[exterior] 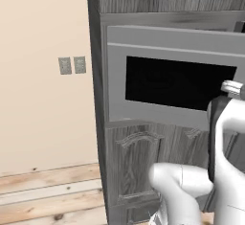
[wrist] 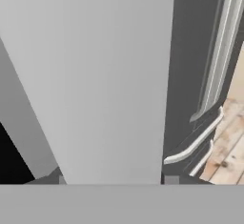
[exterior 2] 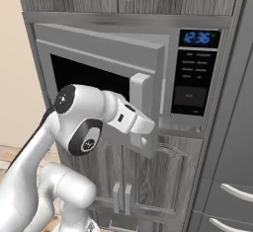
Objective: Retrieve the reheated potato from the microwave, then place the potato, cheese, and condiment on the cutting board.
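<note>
Step in hand: getting the microwave (exterior 2: 148,78) open, i.e. the very start of the job. Nothing retrieved yet, by the look of it.

Door (exterior: 172,75) w/ dark window is swung partway out from the cabinet front; in the right base view its free edge stands proud of the control panel (exterior 2: 197,78) w/ the blue clock. The pale handle (exterior 2: 140,108) runs down that free edge.

The gripper (exterior 2: 143,136) sits right at the handle's lower end, wrist reaching in from the left. Hand view is mostly a broad pale grey slab up close, prob. the door or handle face, w/ drawer fronts and wood floor off to the right. Fingertips aren't clear anywhere, so can't tell if it's clamped on the handle or just hooked beside it.

Potato: presumably inside the microwave, hidden behind the door; window is plain black.

Next, as I judge it: swing the door much wider along its hinge arc, let go, pull the hand clear of the door edge, then reach into the cavity. Opening looks too narrow for that now.
</note>
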